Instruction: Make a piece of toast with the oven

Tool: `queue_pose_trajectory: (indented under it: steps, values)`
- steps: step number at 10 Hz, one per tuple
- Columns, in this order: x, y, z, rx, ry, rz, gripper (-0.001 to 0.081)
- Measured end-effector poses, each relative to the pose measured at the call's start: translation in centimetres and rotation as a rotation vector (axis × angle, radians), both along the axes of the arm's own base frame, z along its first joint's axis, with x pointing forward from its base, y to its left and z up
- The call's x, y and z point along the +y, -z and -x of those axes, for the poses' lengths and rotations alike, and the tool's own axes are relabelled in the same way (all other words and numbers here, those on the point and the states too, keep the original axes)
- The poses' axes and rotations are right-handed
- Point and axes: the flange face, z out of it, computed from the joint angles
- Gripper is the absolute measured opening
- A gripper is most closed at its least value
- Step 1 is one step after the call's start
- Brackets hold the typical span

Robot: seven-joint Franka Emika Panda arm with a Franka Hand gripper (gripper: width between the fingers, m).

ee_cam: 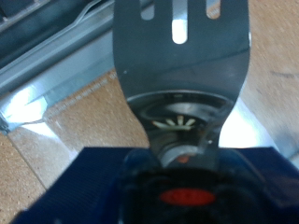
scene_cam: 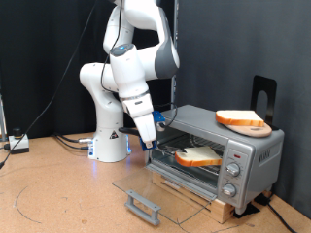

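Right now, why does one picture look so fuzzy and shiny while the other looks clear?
In the wrist view, the slotted metal spatula sits close to the lens, soft-edged and gleaming with glare; the blue gripper base is dark and blurred. In the exterior view, lighting is even: the oven, its glass door lying open, and the toast inside look fairly sharp against a black backdrop.

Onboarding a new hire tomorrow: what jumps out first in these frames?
The white arm with its end effector at the mouth of the oven, whose glass door lies folded flat open. The piece of toast sits on the rack inside, and an orange-brown slice-like piece rests on the oven's top. The wrist view is filled by a slotted metal spatula mounted on the end effector.
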Motion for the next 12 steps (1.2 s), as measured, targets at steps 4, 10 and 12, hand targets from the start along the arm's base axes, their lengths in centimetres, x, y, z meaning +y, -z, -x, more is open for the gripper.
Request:
queue_pose_trajectory:
  steps: [4, 10, 12]
  values:
    - [-5.5, -1.6, -0.8, -0.019, 0.114, 0.018, 0.0396]
    - [-11.3, -0.1, -2.4, 0.025, 0.126, 0.062, 0.0396]
    - [-11.0, 0.9, -2.1, 0.035, 0.081, 0.049, 0.0396]
